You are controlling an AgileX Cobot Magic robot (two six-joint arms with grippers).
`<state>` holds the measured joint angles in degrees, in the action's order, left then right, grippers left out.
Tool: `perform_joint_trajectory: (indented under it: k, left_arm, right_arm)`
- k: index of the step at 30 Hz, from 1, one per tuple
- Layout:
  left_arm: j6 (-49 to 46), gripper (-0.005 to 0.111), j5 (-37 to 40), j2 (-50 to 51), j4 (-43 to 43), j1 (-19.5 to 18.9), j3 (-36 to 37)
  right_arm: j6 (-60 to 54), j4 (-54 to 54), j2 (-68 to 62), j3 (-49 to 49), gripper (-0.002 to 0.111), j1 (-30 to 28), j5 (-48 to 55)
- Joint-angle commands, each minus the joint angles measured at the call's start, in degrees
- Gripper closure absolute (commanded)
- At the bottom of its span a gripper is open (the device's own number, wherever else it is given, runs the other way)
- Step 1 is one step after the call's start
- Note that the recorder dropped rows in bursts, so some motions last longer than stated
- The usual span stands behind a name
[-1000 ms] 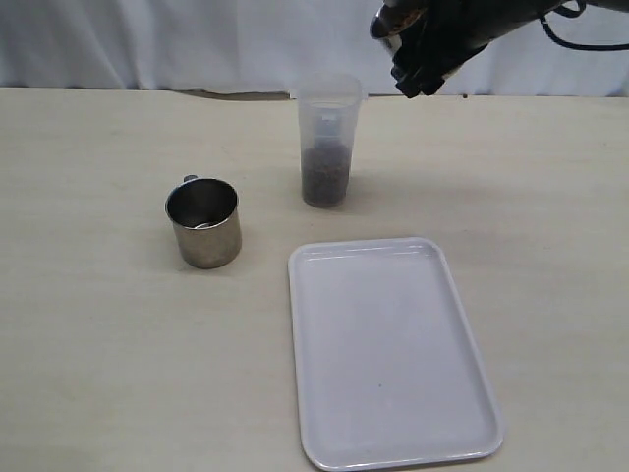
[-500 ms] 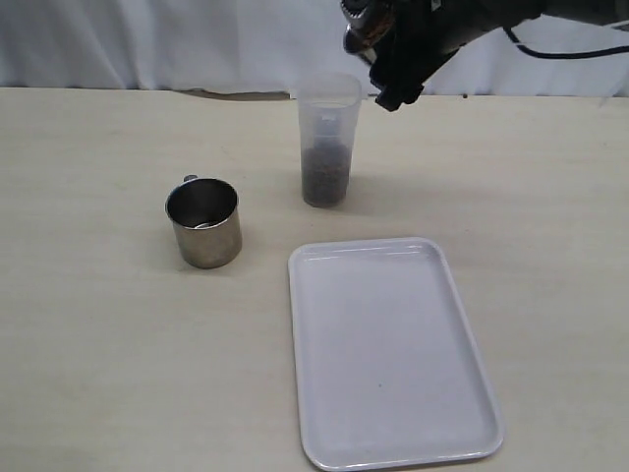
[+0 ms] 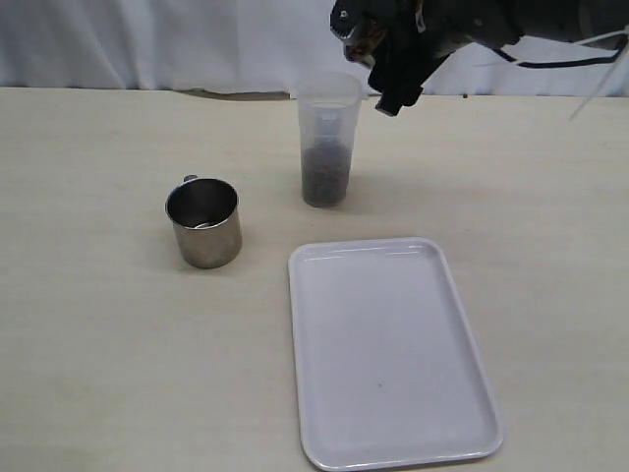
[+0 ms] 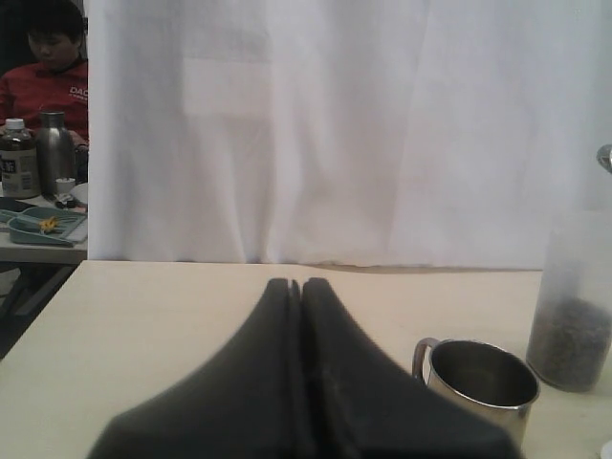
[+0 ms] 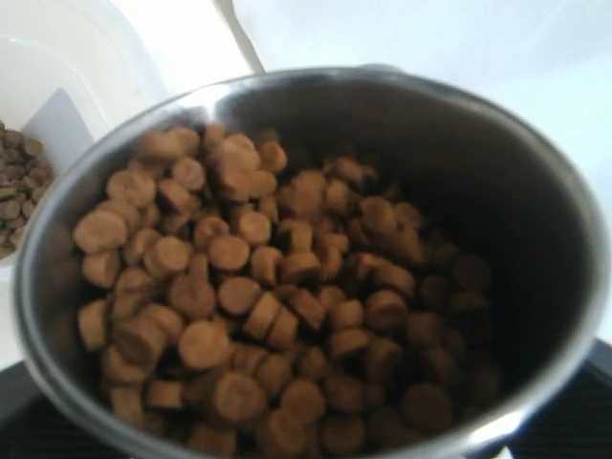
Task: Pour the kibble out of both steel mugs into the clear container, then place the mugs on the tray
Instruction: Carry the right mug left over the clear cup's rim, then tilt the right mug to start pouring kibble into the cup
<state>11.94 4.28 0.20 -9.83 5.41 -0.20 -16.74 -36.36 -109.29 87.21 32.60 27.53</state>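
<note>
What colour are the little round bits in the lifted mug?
Brown. The kibble in the mug shows best in the right wrist view.

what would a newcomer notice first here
The steel mug heaped with brown kibble stands out first. The right pincer holds it up by the rim of the clear container at the back of the table. That container is partly filled with kibble. In the exterior view an empty mug stands to its left and the bare white tray lies in front.

Matte black, wedge-shaped fingers (image 4: 249, 382) on left gripper (image 4: 297, 287); dark, bulky casing on right gripper (image 3: 383, 54), with thin black cable (image 3: 560, 65) behind.
</note>
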Motion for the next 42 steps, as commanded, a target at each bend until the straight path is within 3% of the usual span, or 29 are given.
perform_joint_trajectory:
  k: [1, 10, 42]
  left_arm:
    - [0.4, 0.107, -0.8, -0.2, 0.0, -0.2, 0.2]
    - [0.4, 0.107, -0.8, -0.2, 0.0, -0.2, 0.2]
    - [0.4, 0.107, -0.8, -0.2, 0.0, -0.2, 0.2]
  right_arm:
    - [1.0, -1.8, -0.1, 1.5, 0.103, 0.2, -1.9]
    - [0.9, -2.3, -3.0, 6.1, 0.103, 0.2, 0.6]
    - [-3.0, -13.0, -4.0, 6.1, 0.103, 2.2, 3.3]
